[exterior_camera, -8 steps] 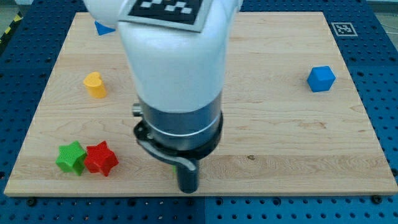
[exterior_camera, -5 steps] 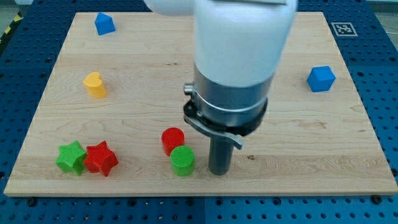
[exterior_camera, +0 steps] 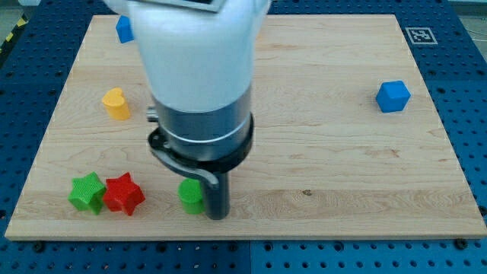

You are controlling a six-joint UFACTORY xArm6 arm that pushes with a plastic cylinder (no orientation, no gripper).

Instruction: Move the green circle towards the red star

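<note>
The green circle (exterior_camera: 190, 195) lies near the view's bottom, partly hidden by my rod. My tip (exterior_camera: 218, 216) touches its right side. The red star (exterior_camera: 123, 193) lies to the left of the green circle, a short gap away, at the view's bottom left. A green star (exterior_camera: 87, 192) touches the red star's left side. The red circle seen earlier is hidden behind the arm.
A yellow block (exterior_camera: 116, 103) lies at the left. A blue block (exterior_camera: 124, 29) sits at the top left, partly hidden by the arm. A blue cube (exterior_camera: 393, 96) lies at the right. The board's bottom edge (exterior_camera: 243, 236) runs just below my tip.
My tip has swung left from the green circle's right side, and the green circle has slid left towards the red star. The arm now covers the red circle.
</note>
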